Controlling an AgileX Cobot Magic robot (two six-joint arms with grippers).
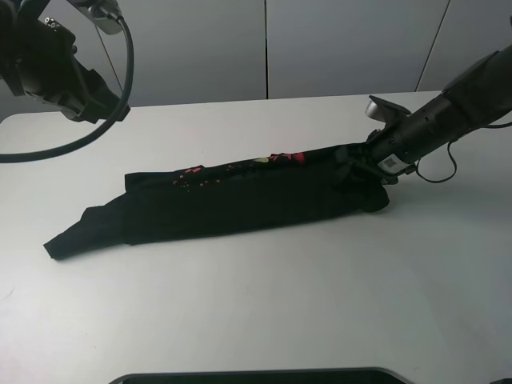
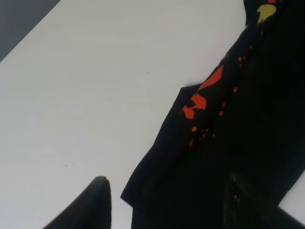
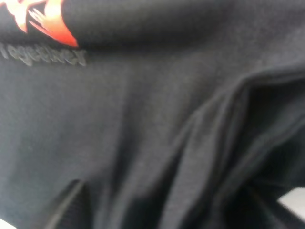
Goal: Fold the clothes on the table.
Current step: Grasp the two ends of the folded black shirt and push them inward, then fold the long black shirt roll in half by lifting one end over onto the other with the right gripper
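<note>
The black T-shirt point(image 1: 240, 200) lies on the white table point(image 1: 264, 312) as a long, narrow strip running from front left to back right. Red and yellow print shows along its far edge. My right gripper point(image 1: 362, 162) is low at the bunched right end of the shirt. In the right wrist view its fingers point(image 3: 69, 205) stand wide apart over wrinkled black fabric point(image 3: 143, 119), so it looks open. My left gripper point(image 1: 118, 110) is raised above the back left of the table. It is open and empty over the shirt point(image 2: 238, 143), with its fingertips point(image 2: 97, 200) apart.
A black cable loop point(image 1: 80, 138) hangs from the left arm above the back left of the table. Another thin cable point(image 1: 438, 174) lies by the right arm. A dark panel edge point(image 1: 256, 376) runs along the table's front. Grey wall panels stand behind.
</note>
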